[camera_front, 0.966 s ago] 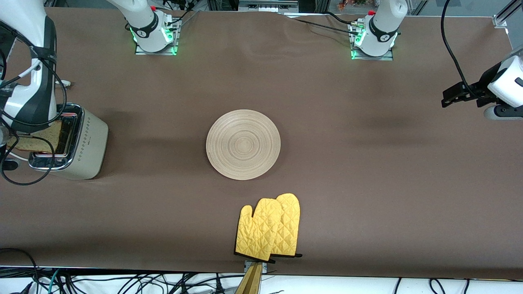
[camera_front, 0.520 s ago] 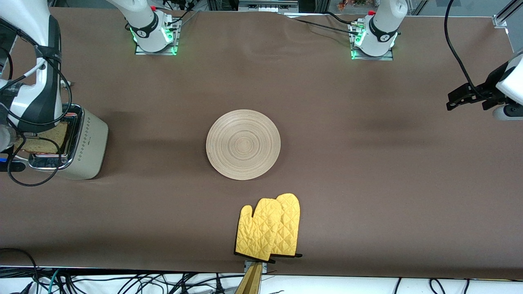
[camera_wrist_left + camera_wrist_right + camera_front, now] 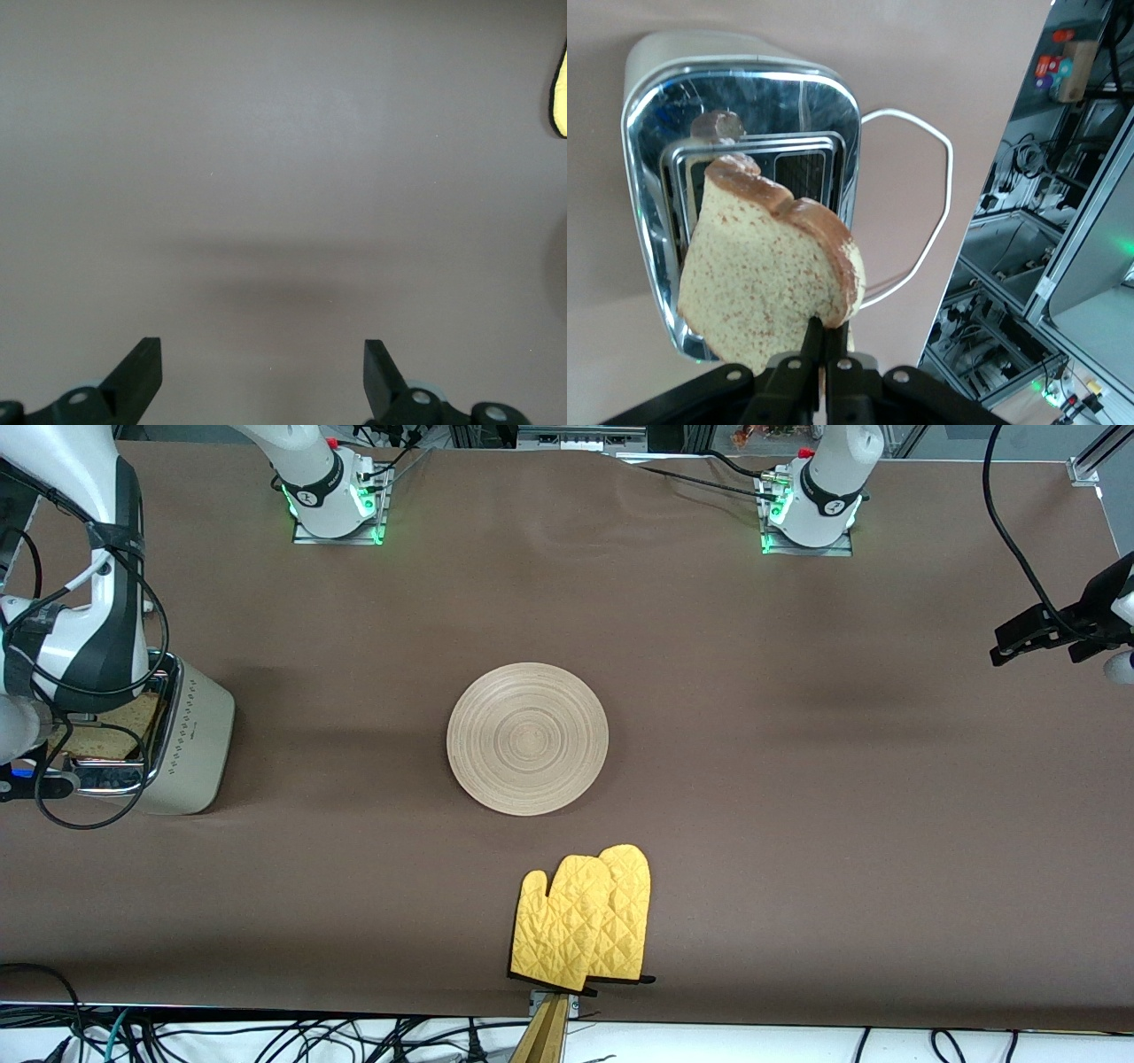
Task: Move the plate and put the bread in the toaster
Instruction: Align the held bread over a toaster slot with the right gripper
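Observation:
The cream toaster (image 3: 190,735) stands at the right arm's end of the table, its chrome top (image 3: 744,97) showing two slots. My right gripper (image 3: 824,329) is shut on the crust edge of the bread (image 3: 762,283) and holds the slice over the slots, rounded end toward them. In the front view the right arm covers most of the bread (image 3: 106,731). The wooden plate (image 3: 527,739) lies bare at the table's middle. My left gripper (image 3: 1019,642) is open and empty over the left arm's end of the table, with bare cloth between its fingers (image 3: 146,363).
Two yellow oven mitts (image 3: 585,917) lie nearer the front camera than the plate, at the table's edge. One corner shows in the left wrist view (image 3: 561,88). The toaster's white cord (image 3: 939,204) loops on the cloth beside it.
My right arm has brought the bread lower over the toaster's slots. My left gripper has drawn back toward the left arm's end of the table. The plate has not moved.

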`<control>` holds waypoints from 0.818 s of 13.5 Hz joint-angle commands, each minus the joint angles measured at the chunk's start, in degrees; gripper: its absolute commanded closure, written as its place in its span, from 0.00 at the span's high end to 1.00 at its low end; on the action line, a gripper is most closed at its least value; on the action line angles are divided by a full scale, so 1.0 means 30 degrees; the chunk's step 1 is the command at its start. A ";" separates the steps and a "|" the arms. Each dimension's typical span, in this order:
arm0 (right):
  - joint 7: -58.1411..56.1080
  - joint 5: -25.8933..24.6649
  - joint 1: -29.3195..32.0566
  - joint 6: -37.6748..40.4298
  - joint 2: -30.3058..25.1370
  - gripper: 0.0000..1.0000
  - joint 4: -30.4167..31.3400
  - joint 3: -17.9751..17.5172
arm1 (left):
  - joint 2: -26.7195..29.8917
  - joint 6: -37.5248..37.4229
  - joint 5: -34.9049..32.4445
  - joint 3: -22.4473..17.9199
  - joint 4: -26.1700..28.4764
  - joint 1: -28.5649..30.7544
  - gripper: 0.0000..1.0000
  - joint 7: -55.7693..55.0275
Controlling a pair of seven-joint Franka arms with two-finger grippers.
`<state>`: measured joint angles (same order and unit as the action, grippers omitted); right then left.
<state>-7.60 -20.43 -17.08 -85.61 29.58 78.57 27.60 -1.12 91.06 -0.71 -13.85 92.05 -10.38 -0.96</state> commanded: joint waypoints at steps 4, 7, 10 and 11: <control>-0.0278 0.0424 0.0216 0.0674 0.0042 0.00 0.0440 -0.0058 | -0.0360 -0.0149 0.0443 0.0103 -0.0477 0.0178 1.00 0.0144; -0.2239 0.0424 0.0274 0.1087 -0.0076 0.00 0.0440 0.0029 | -0.0390 -0.0149 0.0443 0.0132 -0.0477 0.0149 1.00 0.0144; -0.2942 0.0424 0.0333 0.1263 -0.0076 0.00 0.0440 0.0175 | -0.0419 -0.0149 0.0443 0.0133 -0.0477 0.0149 1.00 0.0144; -0.3467 0.0424 0.0565 0.1147 -0.0076 0.00 0.0440 0.0176 | -0.0419 -0.0149 0.0443 0.0133 -0.0477 0.0149 1.00 0.0144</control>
<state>-14.88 -20.41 -16.33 -82.32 29.66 79.47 28.07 -1.54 91.06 -0.71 -13.62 92.05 -10.38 -0.96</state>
